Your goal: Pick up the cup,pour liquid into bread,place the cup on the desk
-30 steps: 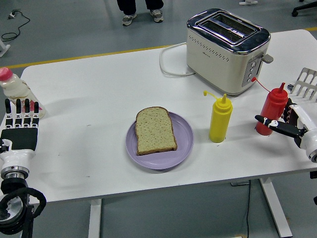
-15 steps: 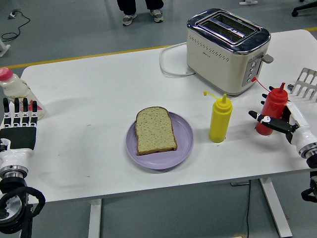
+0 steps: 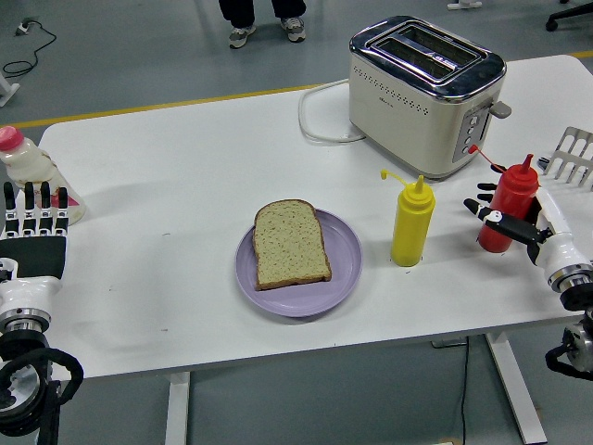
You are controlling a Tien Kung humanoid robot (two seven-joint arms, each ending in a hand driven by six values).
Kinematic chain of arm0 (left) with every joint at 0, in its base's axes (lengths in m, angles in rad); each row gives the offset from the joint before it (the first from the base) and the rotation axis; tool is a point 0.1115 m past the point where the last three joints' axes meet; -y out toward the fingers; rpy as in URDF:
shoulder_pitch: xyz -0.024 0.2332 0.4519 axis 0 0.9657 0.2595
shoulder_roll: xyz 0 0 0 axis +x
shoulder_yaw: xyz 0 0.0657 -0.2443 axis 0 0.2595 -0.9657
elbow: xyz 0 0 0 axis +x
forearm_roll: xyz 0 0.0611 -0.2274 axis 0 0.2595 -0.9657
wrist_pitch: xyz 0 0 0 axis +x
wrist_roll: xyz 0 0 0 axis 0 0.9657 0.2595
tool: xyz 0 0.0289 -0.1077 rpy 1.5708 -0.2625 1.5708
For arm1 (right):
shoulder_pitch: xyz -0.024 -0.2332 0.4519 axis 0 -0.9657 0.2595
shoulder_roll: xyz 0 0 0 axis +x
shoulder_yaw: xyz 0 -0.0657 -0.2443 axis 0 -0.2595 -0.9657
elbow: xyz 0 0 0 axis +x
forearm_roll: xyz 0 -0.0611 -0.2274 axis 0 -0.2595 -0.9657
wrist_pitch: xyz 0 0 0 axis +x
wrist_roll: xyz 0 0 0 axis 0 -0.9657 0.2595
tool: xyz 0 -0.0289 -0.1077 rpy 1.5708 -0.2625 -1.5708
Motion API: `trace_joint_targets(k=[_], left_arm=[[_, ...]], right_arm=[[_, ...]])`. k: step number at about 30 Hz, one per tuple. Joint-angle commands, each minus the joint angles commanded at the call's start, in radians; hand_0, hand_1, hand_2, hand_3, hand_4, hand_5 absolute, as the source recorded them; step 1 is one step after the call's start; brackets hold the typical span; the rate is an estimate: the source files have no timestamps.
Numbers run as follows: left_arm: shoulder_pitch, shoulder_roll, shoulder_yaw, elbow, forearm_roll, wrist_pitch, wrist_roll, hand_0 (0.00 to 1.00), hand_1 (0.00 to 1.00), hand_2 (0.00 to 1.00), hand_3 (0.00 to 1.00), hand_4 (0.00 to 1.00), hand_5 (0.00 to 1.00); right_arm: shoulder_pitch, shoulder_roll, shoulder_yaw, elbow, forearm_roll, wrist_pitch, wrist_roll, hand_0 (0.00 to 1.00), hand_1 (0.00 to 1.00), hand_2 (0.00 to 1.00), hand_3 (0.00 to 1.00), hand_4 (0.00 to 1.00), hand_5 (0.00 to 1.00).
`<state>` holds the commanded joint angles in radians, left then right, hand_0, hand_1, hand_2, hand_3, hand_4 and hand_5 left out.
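a: what did the left hand (image 3: 35,232) look like?
b: it had a flat black palm plate and four straight black fingers (image 3: 28,198) with pale patches below the tips. below it sat a white wrist cuff (image 3: 24,298), then a ribbed silver ring, then a black forearm (image 3: 28,389) with rounded, looped housings.

a: and the right hand (image 3: 519,221)?
b: it had slim black fingers (image 3: 505,225) with small white marks at the knuckles, on a white body. a white wrist (image 3: 562,252) ended in a metal ring, with black joint parts underneath at the frame's edge.

a: anyone else?
b: a person's legs at the top, in dark trousers and grey-white sneakers (image 3: 243,35).
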<state>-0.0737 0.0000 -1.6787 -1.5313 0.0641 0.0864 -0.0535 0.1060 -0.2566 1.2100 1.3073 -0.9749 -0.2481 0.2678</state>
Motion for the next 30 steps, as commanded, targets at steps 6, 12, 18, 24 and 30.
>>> trace_joint_targets(k=[6,12,18,24,30], left_arm=[[0.0,0.0,-0.002,0.0,0.0,0.0,0.0,0.856,0.864,0.929,0.84,0.669,0.998],[-0.001,0.0,-0.003,0.0,0.0,0.0,0.0,0.856,0.864,0.929,0.839,0.67,0.998],[0.0,0.0,-0.003,0.001,0.0,0.0,0.0,0.856,0.864,0.929,0.839,0.671,0.998],[0.001,0.0,-0.001,0.001,0.0,-0.001,0.0,0.856,0.865,0.929,0.838,0.671,0.998],[0.002,0.0,0.0,0.002,0.0,-0.001,-0.001,0.856,0.865,0.929,0.837,0.671,0.998]], right_arm=[[0.021,0.013,-0.014,-0.031,0.021,-0.018,0.025,0.627,0.488,0.471,0.541,0.874,0.125],[0.038,0.027,-0.025,-0.059,0.053,-0.043,0.054,0.516,0.372,0.398,0.449,0.856,0.117],[0.048,0.034,-0.029,-0.077,0.083,-0.062,0.081,0.432,0.31,0.357,0.394,0.846,0.107],[0.058,0.038,-0.035,-0.098,0.112,-0.095,0.123,0.333,0.229,0.327,0.359,0.837,0.096],[0.064,0.041,-0.038,-0.112,0.14,-0.131,0.158,0.215,0.153,0.288,0.339,0.83,0.091]])
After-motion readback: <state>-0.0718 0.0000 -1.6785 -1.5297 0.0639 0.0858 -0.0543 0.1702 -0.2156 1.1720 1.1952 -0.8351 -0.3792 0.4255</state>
